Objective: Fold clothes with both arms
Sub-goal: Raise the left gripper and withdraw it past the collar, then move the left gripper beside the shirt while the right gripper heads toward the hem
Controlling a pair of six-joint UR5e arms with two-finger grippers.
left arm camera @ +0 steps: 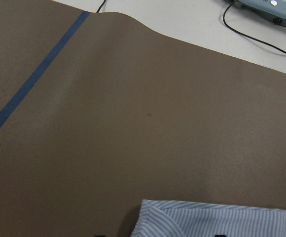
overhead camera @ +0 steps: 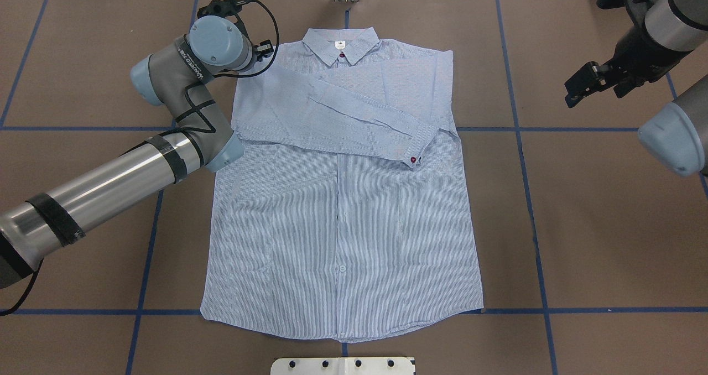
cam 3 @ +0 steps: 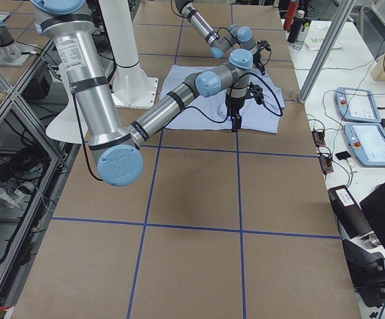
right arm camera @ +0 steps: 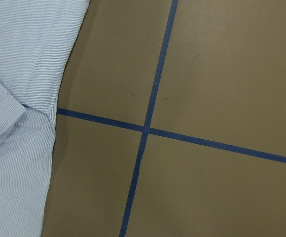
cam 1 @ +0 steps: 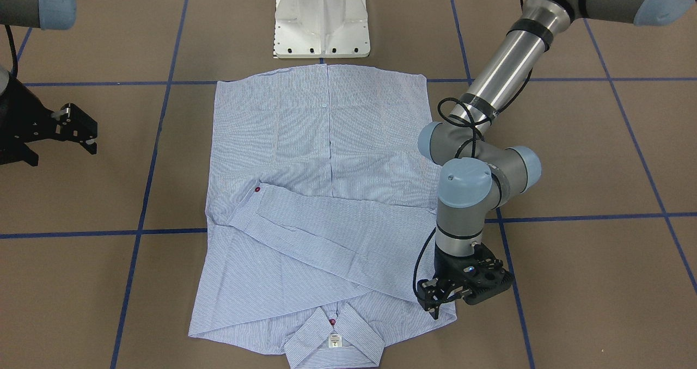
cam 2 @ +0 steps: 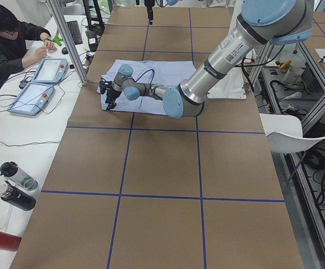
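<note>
Front-facing view: shirt (cam 1: pixel 326 140) lies flat on the table (cam 1: pixel 577 282), collar (cam 1: pixel 332 336) away from the base, one sleeve (cam 1: pixel 326 216) folded across the chest. Left pincer (cam 1: pixel 435 301) points down at the shoulder corner, wrist tilted; it's not gripping cloth yet. Right pincer (cam 1: pixel 87 135) hovers off-shirt, jaws apart, empty. Risk: a shallow pinch slips, or lifting drags the folded sleeve askew.

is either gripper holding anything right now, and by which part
The right gripper holds nothing, clear of the shirt. The left gripper sits at the shirt's shoulder corner beside the collar; it is not pinching the fabric yet.
</note>
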